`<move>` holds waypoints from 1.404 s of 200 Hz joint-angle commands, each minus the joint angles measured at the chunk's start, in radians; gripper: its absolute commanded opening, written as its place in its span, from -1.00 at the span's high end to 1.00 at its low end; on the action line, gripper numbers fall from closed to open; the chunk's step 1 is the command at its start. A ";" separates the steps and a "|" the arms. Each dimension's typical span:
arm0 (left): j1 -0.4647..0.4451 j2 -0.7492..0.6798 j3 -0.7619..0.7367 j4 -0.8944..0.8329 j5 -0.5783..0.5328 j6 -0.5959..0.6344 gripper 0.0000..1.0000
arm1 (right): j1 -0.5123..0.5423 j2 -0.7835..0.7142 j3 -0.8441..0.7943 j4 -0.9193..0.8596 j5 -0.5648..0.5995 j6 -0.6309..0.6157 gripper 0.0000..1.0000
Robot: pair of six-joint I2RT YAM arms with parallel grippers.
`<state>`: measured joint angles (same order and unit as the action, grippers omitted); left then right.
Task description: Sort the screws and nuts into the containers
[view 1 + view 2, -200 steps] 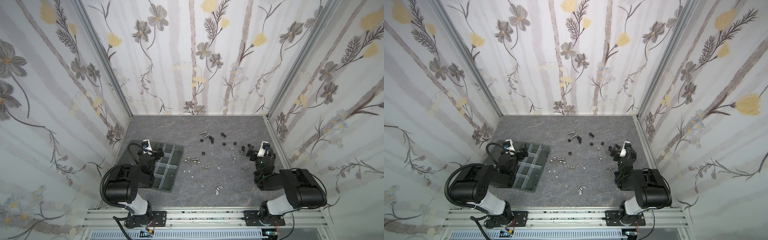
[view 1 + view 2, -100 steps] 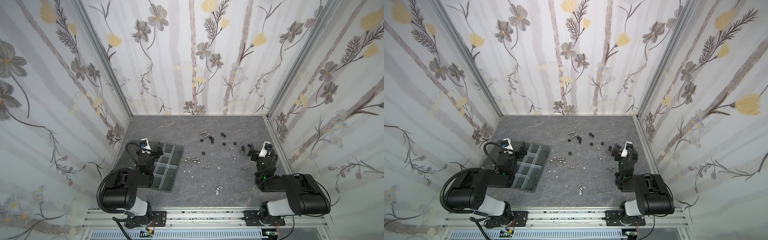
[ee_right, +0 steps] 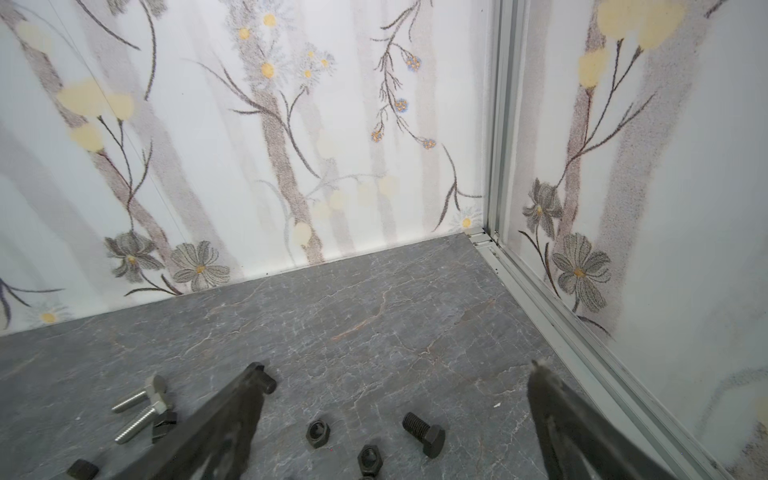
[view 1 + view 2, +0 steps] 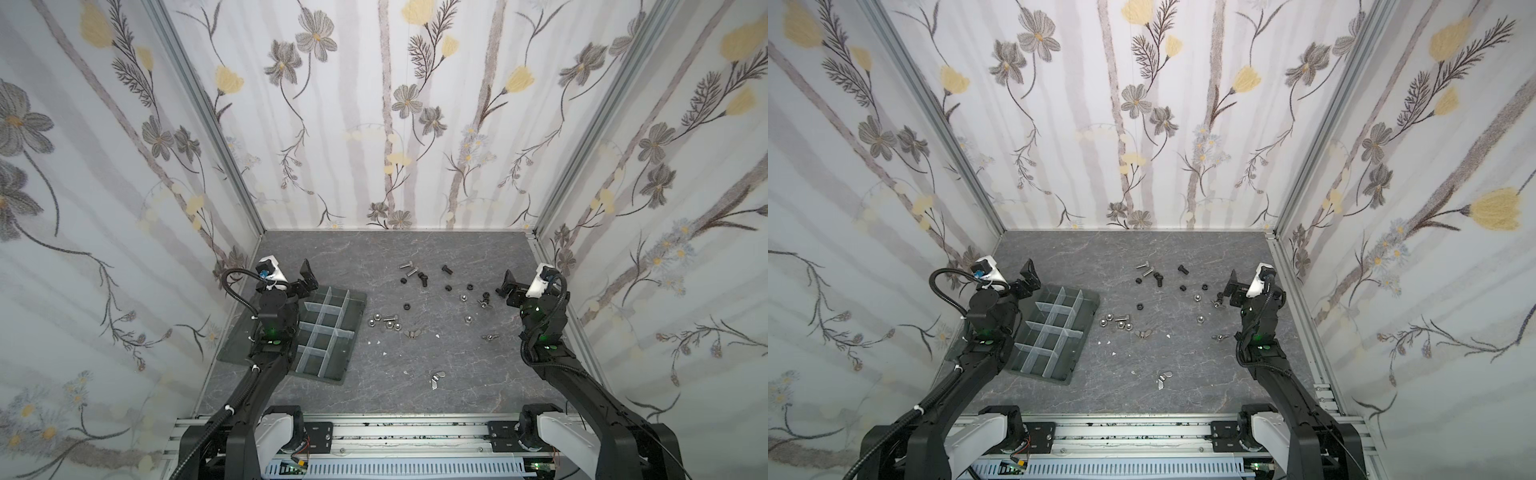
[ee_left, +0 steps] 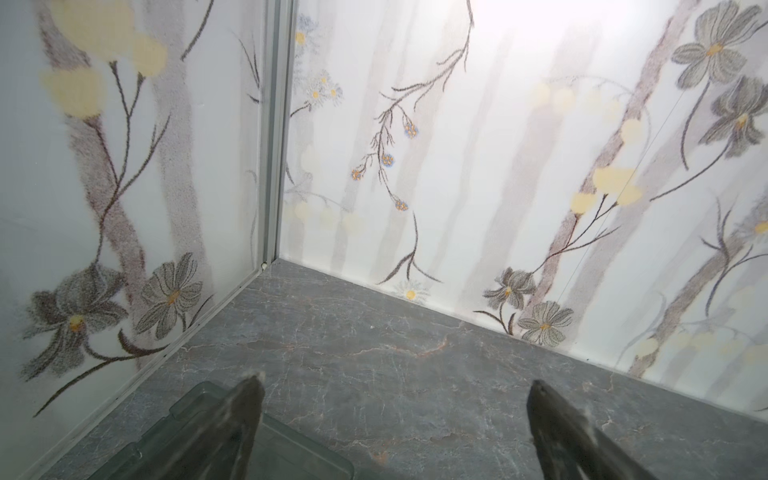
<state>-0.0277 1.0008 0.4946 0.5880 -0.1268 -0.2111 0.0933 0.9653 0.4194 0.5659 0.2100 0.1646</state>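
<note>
Since all the compartments [image 4: 338, 322] of the tray [image 4: 357, 309] show only bare plastic in both top views, the sorting looks not yet begun, and every piece has to be picked up and dropped in. The screws [image 4: 406, 265], black and silver, and the nuts [image 4: 407, 306], black hex, silver hex and a few winged ones, all lie loose on the tabletop [image 4: 374, 249] to the right of the tray. A silver cluster sits near the tray's rim and the rest are scattered further off. The flat lid [image 4: 235, 345] lies against the tray's opposite side.

The left gripper [image 5: 397, 384] hovers over the tray's far end, jaws wide apart and holding nothing. The right gripper [image 3: 397, 368] hangs well apart from the tray, across the scatter, high up near the black pieces furthest from it. Its jaws also stand wide apart and empty, with a black screw and two black nuts between them in the right wrist view. That arm looks best placed for a first pick.
</note>
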 commanded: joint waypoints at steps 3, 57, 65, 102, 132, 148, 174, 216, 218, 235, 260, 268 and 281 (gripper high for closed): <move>-0.037 -0.037 0.094 -0.296 0.059 -0.035 -1.00 | 0.042 -0.068 0.048 -0.239 -0.043 0.043 -1.00; -0.294 -0.072 0.207 -0.529 -0.083 -0.019 -1.00 | 0.189 -0.013 0.235 -0.556 -0.141 0.085 -0.89; -0.328 -0.068 0.224 -0.556 -0.109 -0.034 -1.00 | 0.212 0.002 0.252 -0.577 -0.144 0.086 -0.88; -0.414 -0.053 0.269 -0.646 -0.132 -0.145 -1.00 | 0.283 0.124 0.326 -0.643 -0.159 0.072 -0.83; -0.438 -0.063 0.235 -0.646 -0.139 -0.203 -1.00 | 0.325 0.277 0.461 -0.676 -0.185 0.053 -0.78; -0.444 -0.070 0.218 -0.641 -0.148 -0.217 -1.00 | 0.351 0.374 0.536 -0.688 -0.182 0.035 -0.75; -0.444 -0.076 0.202 -0.626 -0.174 -0.222 -1.00 | 0.382 0.535 0.663 -0.705 -0.160 0.010 -0.74; -0.445 -0.072 0.196 -0.601 -0.177 -0.233 -1.00 | 0.420 0.809 0.884 -0.724 -0.120 -0.014 -0.76; -0.445 -0.075 0.195 -0.601 -0.178 -0.234 -1.00 | 0.422 0.824 0.898 -0.728 -0.120 -0.016 -0.76; -0.445 -0.104 0.184 -0.594 -0.172 -0.245 -1.00 | 0.434 0.946 1.011 -0.772 -0.111 -0.019 -0.73; -0.445 -0.146 0.166 -0.590 -0.149 -0.249 -1.00 | 0.443 1.097 1.158 -0.799 -0.086 -0.007 -0.67; -0.445 -0.156 0.161 -0.587 -0.146 -0.247 -1.00 | 0.445 1.134 1.194 -0.799 -0.085 0.000 -0.67; -0.445 -0.166 0.152 -0.582 -0.141 -0.248 -1.00 | 0.446 1.196 1.255 -0.808 -0.090 0.004 -0.67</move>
<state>-0.4725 0.8528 0.6601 -0.0330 -0.2779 -0.4423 0.5369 2.0789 1.5833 -0.2096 0.1043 0.1589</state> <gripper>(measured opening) 0.998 0.832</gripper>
